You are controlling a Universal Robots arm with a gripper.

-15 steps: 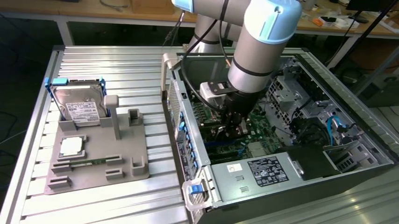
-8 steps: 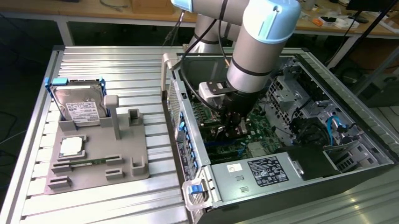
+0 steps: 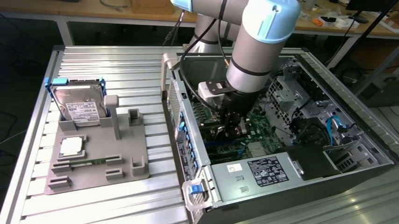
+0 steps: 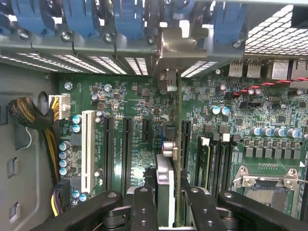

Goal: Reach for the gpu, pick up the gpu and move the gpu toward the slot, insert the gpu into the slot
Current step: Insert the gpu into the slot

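Gripper part-closed, jaws clamped on the gpu, which stands edge-on over the middle of the motherboard, its bracket at the rear wall of the case. Judgement: keep the gpu upright and square along the blue slot and press evenly. Black memory strips lie close beside it; the cable bundle is well apart.

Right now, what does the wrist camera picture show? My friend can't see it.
The black tool grips a thin dark-green circuit card edge-on, above a green motherboard inside a computer case. Long black slots and one white slot run beside the card, and blue plastic clips line the case wall.
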